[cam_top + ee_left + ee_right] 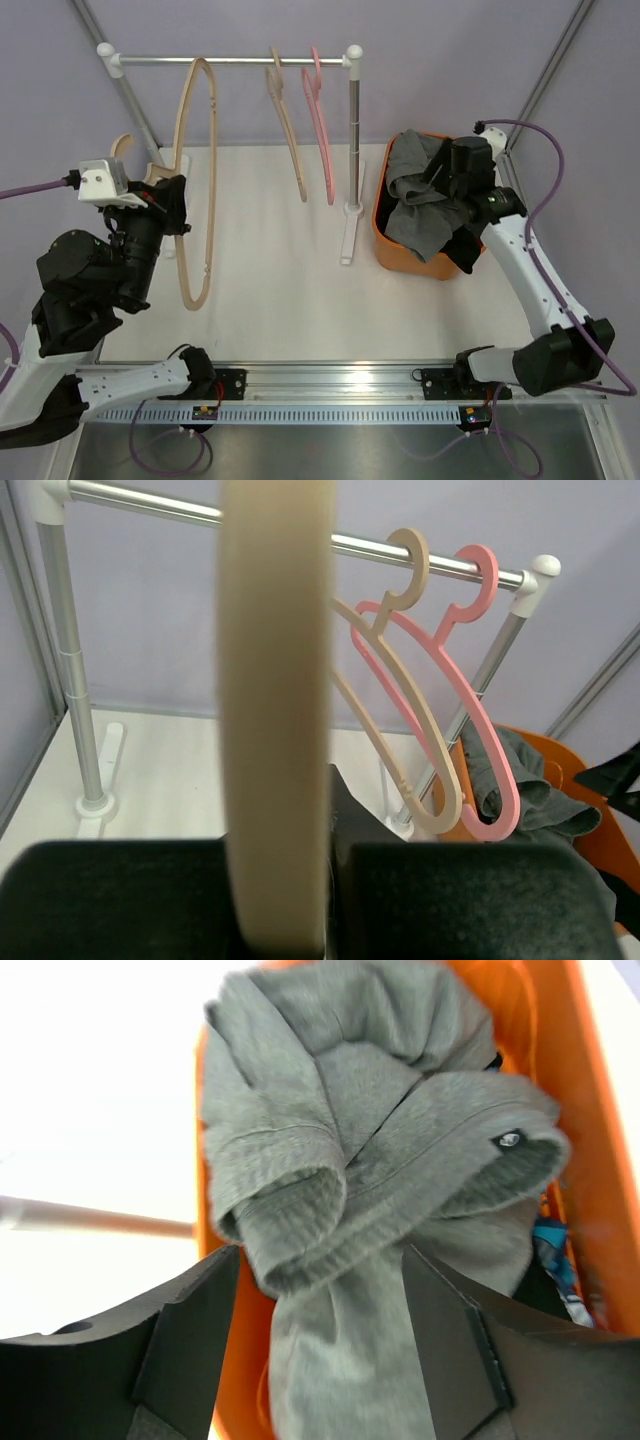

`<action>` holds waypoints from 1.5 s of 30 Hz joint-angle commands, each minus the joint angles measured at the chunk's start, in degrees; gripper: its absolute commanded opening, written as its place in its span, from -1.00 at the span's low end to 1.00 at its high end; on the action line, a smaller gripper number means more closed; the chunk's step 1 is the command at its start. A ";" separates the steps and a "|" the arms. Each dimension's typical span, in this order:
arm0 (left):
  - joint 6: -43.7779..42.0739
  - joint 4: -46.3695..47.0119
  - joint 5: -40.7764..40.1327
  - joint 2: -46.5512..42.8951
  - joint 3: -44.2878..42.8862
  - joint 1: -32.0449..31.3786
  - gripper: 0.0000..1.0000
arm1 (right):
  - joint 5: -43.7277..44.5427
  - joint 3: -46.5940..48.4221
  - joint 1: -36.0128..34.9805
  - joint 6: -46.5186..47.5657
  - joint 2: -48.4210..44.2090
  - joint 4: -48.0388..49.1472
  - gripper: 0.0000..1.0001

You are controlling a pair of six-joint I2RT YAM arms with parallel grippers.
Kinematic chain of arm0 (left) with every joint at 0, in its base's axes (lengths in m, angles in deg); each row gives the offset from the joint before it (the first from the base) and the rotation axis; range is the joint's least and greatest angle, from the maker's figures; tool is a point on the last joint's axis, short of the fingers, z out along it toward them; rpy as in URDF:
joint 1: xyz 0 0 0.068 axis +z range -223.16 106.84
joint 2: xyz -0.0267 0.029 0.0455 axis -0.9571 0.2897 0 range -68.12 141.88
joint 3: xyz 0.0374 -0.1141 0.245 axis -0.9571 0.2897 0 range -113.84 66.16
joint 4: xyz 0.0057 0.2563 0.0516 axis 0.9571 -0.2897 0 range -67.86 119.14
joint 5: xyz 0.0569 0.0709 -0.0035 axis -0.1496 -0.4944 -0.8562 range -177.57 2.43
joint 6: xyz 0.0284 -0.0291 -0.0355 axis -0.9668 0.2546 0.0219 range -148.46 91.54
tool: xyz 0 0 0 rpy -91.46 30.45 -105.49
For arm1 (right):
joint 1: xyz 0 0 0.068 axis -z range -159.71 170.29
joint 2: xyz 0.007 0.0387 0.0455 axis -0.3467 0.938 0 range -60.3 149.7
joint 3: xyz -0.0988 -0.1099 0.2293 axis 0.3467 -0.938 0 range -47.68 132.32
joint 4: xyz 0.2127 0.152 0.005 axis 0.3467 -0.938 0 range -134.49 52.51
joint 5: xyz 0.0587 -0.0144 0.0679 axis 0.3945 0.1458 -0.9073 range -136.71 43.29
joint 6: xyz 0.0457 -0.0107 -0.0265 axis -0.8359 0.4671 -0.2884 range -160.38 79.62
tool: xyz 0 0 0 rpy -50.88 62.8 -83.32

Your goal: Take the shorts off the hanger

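The grey shorts [415, 215] lie crumpled in an orange basket [400, 262], one part draped over its near rim. My right gripper [442, 192] hovers over them. In the right wrist view the gripper [320, 1260] is open, its jaws wide, with the grey shorts [370, 1130] between them and a gap on the left side. A bit of printed shorts [552, 1252] shows under the grey ones. My left gripper [165, 195] is shut on a large beige hanger [198, 180], which is bare; the hanger [275, 700] runs up between the black fingers [110, 900].
A metal rail [230, 60] on silver posts carries a second beige hanger [290, 130] and a pink hanger [322, 130], both bare. The rack's upright post [352, 140] and foot stand just left of the basket. Purple walls enclose the white table.
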State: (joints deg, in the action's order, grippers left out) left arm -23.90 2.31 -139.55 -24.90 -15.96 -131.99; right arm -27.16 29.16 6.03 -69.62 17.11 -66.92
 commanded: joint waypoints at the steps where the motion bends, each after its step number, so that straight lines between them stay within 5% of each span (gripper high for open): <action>1: 5.00 -9.78 -1.63 4.05 -6.71 -0.15 -1.00 | 0.58 -2.65 0.11 -0.03 -6.03 0.78 0.52; 8: 11.52 -27.30 2.41 13.19 -16.73 0.29 -1.00 | 0.31 -1.69 0.11 0.67 -13.33 -1.42 0.60; 13: 12.67 -31.54 12.86 17.86 -18.43 7.13 -1.00 | -2.14 -2.39 0.11 0.49 -17.72 -1.25 0.61; 20: 8.72 -27.31 35.09 22.69 -18.85 29.43 -1.00 | -5.22 -2.48 0.11 0.93 -19.75 -1.51 0.60; 30: 5.46 -21.86 61.54 35.60 -30.54 47.22 -1.00 | -11.90 -3.80 0.11 1.72 -20.98 -0.10 0.58; 45: 6.78 -17.21 66.23 52.75 -45.31 51.88 -1.00 | -16.47 -5.03 0.11 2.16 -24.23 0.60 0.59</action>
State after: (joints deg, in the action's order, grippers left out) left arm -18.20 -20.00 -75.32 26.46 -58.63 -80.95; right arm -41.46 24.54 6.05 -68.17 -6.50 -67.77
